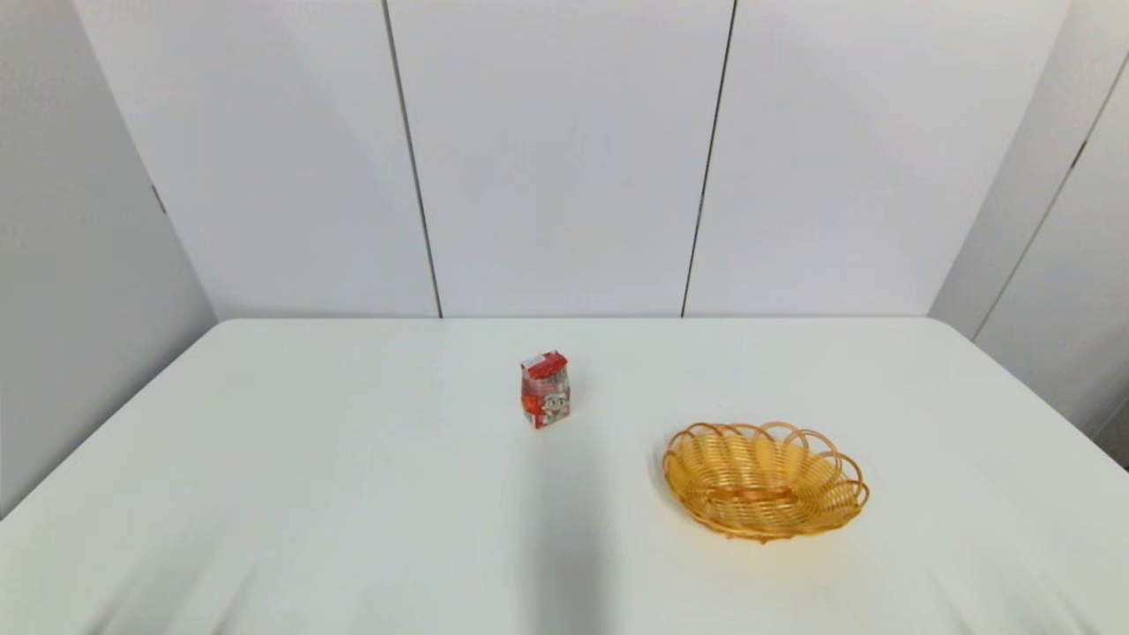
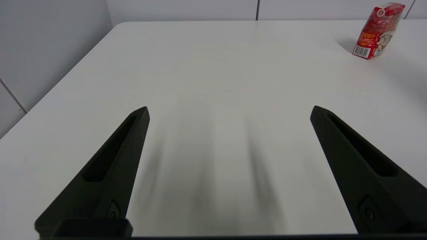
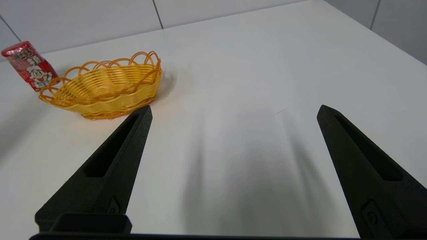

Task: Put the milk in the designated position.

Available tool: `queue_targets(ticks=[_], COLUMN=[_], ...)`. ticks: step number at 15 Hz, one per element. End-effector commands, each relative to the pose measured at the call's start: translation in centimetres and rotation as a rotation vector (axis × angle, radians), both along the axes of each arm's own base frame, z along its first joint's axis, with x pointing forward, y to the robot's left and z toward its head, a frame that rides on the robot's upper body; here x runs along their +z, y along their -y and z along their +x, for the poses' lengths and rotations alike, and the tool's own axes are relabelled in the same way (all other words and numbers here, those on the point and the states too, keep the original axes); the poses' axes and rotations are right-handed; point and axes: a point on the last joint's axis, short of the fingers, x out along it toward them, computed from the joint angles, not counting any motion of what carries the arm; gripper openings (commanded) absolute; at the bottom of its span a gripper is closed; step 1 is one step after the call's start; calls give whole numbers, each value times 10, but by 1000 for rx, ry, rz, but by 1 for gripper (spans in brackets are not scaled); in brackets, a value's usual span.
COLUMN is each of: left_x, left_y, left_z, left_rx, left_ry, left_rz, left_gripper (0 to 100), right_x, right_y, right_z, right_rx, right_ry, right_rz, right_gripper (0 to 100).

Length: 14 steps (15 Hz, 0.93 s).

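Standing upright mid-table (image 1: 265, 459), the milk (image 1: 545, 389) sits left of and slightly farther than the woven basket (image 1: 764, 481), apart from it; nothing inside the basket. Left gripper (image 2: 229, 111) and right gripper (image 3: 235, 110) both hover low over bare table near the front edge, fingers spread wide, holding nothing

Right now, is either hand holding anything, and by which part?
Nothing is held. The left hand and right hand are both open over bare table, while the milk carton stands untouched beside the woven basket.
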Motion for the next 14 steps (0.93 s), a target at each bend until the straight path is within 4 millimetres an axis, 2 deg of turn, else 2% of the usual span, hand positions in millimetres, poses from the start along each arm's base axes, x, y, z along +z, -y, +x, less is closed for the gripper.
queue_targets(ticks=[1,3,5,6,8,11,12,14], left_x=[47,88,129,145,168,174,165,145], left_y=[0,-1,-2,-1,11,46,63,88], left_z=[12,34,72,96,162,248,280,321], left_rx=[17,51,-1,-94,-406,-712,-812,-948], left_ry=[-48,-62,-81,-92,-113,-151,-176,-191], left_rz=[13,115,186,222,259,281,274,257], left_gripper=[100,100,100,100,100,100,100,100], right_x=[0,0,0,0,0,0,0,0], right_y=[0,0,0,0,0,0,0,0], right_z=[0,0,0,0,0,0,0,0], right_rx=[0,-2,0,-2,0,-2,-2,0], right_ry=[-2,-2,-2,-2,-2,-2,-2,-2], right_rz=[1,1,1,1,1,1,1,1], right_gripper=[100,100,100,100,100,100,100,100])
